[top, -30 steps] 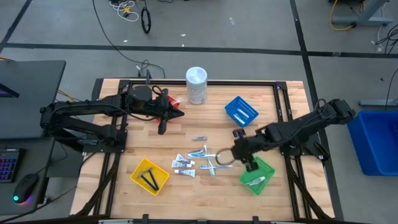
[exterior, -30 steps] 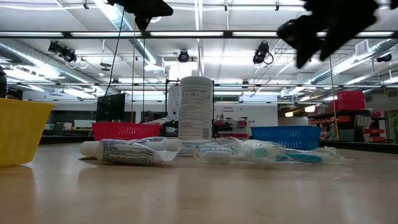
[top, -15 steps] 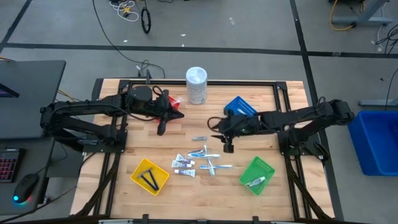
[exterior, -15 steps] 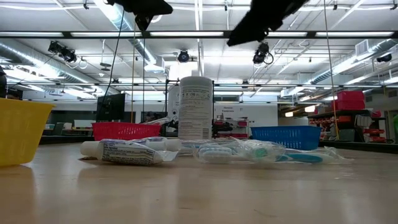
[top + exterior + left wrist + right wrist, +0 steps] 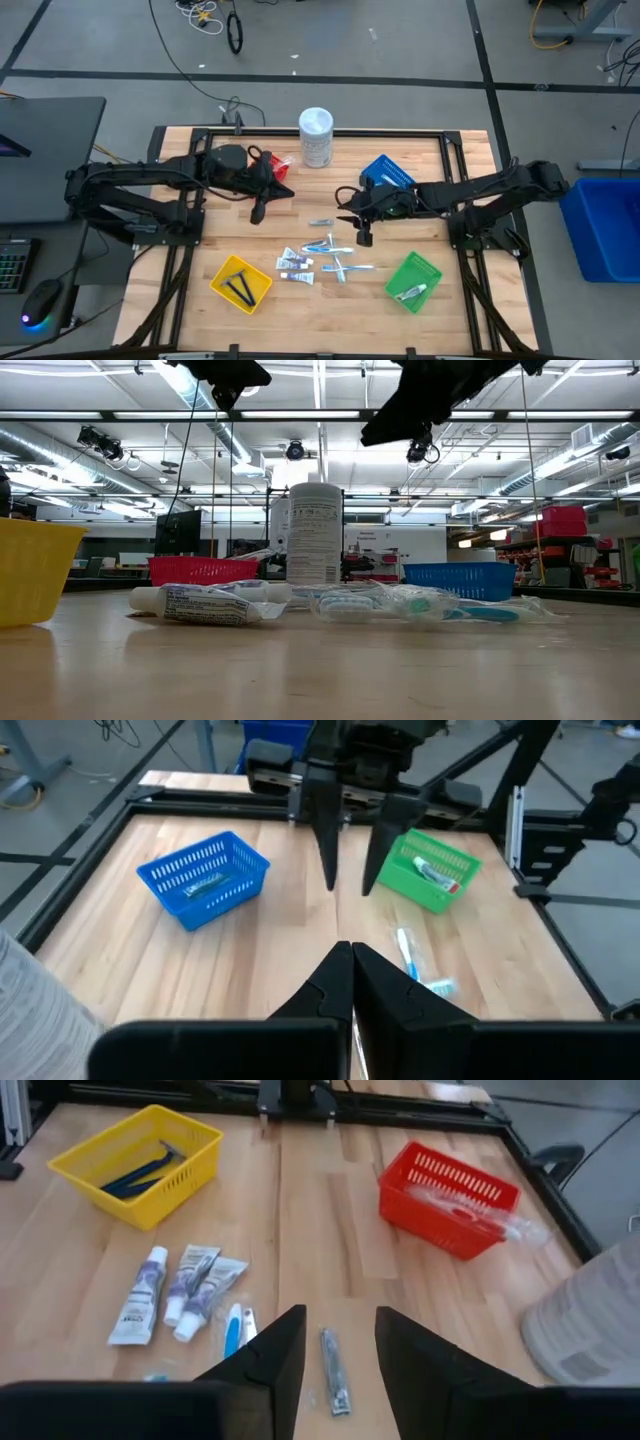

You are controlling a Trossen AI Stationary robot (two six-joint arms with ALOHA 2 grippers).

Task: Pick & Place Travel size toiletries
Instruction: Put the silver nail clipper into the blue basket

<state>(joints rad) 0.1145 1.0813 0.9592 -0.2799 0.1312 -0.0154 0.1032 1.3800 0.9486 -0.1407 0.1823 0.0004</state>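
The travel size toiletries (image 5: 315,258) lie loose on the wood table's middle: white tubes (image 5: 150,1295), pale-blue sticks (image 5: 420,603) and a thin grey piece (image 5: 333,1365). My right gripper (image 5: 340,1312) hangs open above the table, slanting down toward the left. The grey piece lies on the table below and ahead of its fingers, untouched. In the left wrist view the right gripper (image 5: 352,870) shows its two fingers apart. My left gripper (image 5: 350,955) is shut and empty. It is held high near the red basket (image 5: 278,165), pointing toward the right arm.
A yellow basket (image 5: 241,283) with thin black pieces stands near left, and a green basket (image 5: 413,281) with an item near right. A blue basket (image 5: 388,178) sits far right and a tall white container (image 5: 316,137) at the far edge. Bare wood lies between the two grippers.
My right gripper has left the spot beside the green basket and gone toward the table's far edge and left. It has also tipped up from pointing steeply down to a shallow slant. The toiletries lie as before.
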